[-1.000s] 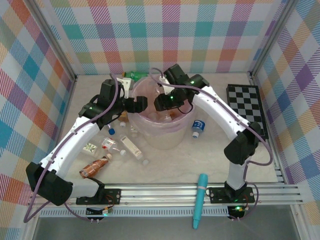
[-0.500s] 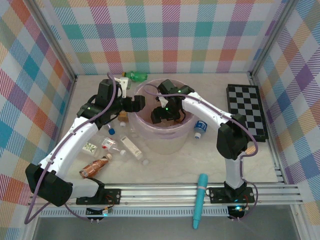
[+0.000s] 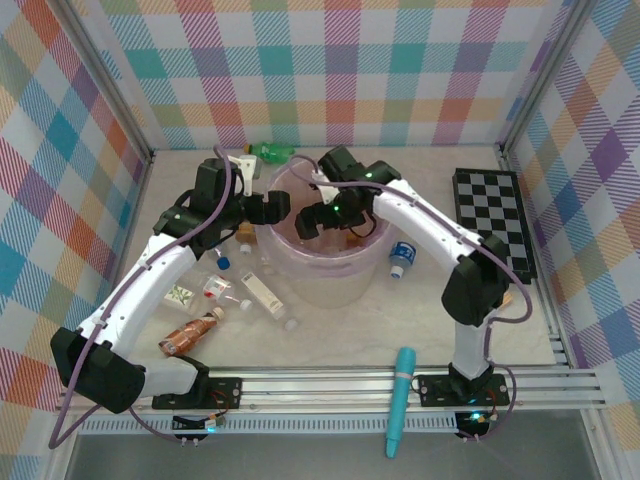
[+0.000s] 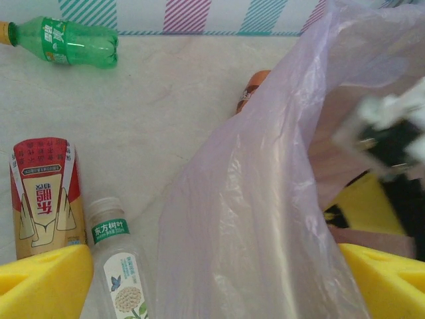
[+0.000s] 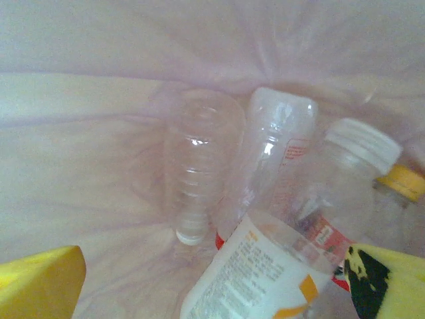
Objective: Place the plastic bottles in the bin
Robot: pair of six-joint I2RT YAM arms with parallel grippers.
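Reading the labels: green plastic bottle point(image 4: 66, 43), on its side by the back wall, wears a green band with white writing too small to make out; clear bottle with a green neck band point(image 4: 119, 266) shows white Chinese characters above a flower print; red-and-cream tapered pack point(image 4: 43, 199) just beside it carries red Chinese lettering.
Bin: large round pale bucket lined with a translucent pink bag point(image 3: 330, 285), mid-table between the two arms.
Inside the bin: clear ribbed bottle point(image 5: 196, 179), clear bottle with a white label and orange marks point(image 5: 249, 279) whose fine print is unreadable, and white-capped bottle point(image 5: 362, 143), all lying on the pink liner.
Out on the table: copper-brown bottle point(image 3: 190, 335) left of the bin, blue-labelled bottle point(image 3: 399, 257) just right of it.
Left gripper point(image 4: 212, 292): yellow fingers spread wide, straddling the bag at the bin's left rim; whether they touch it cannot be told.
Right gripper point(image 5: 212, 286): down in the bin's mouth, jaws wide apart, nothing pinched.
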